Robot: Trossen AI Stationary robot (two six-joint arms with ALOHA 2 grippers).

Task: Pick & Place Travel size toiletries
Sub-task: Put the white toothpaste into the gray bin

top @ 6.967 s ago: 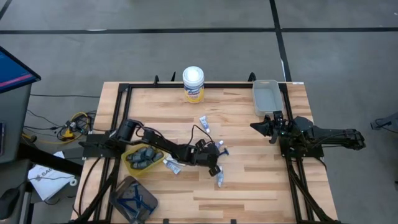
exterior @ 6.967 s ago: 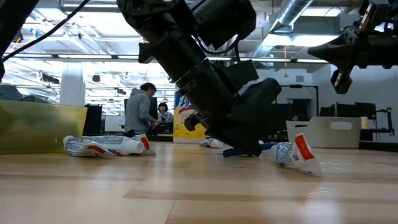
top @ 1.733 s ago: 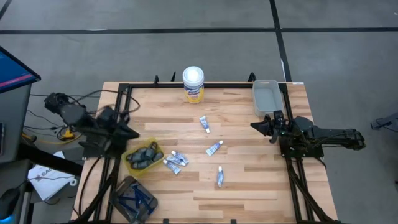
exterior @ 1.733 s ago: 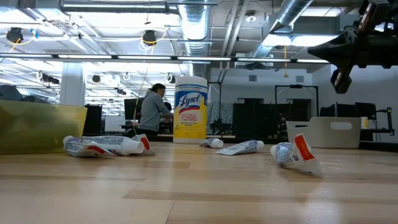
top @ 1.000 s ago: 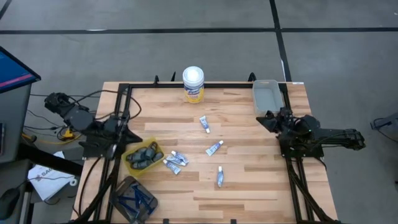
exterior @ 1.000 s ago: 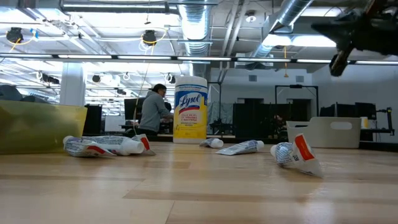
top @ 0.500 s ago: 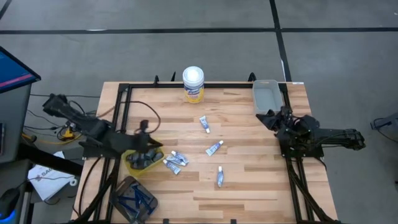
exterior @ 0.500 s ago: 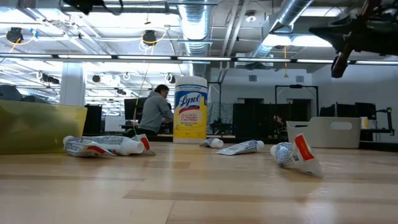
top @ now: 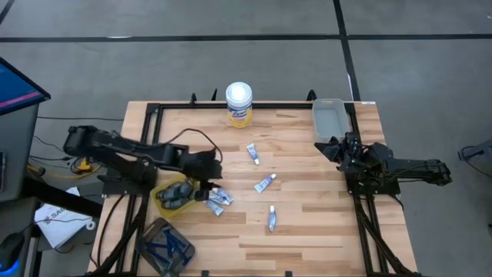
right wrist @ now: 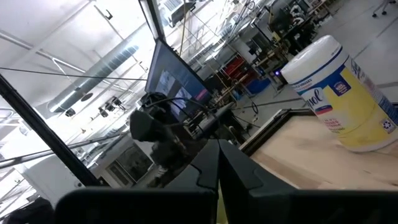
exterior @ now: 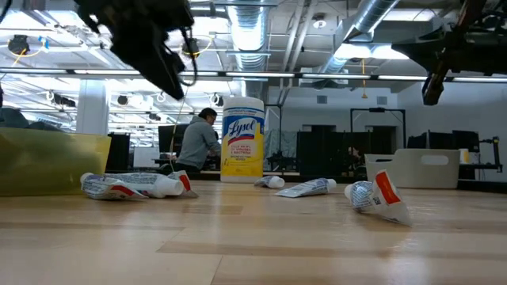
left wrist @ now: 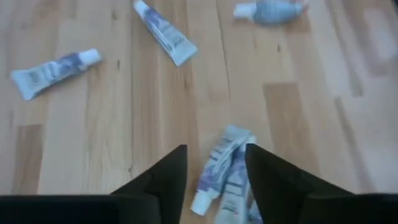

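Wooden planks of the table (top: pixel 307 223) carry the loose toiletries: three small white tubes (top: pixel 217 199) lie touching just right of the yellow tray (top: pixel 159 191), with three more tubes (top: pixel 265 182) scattered well apart toward the middle. Above those three hangs the left gripper (left wrist: pixel 214 177), fingers apart, the tubes showing between them. Because the three lie pressed together, I'd worry it pinches more than one, or only a crimped end that slips free. At the right edge by the grey bin (top: pixel 329 119) waits the right gripper (top: pixel 336 148), fingers together.
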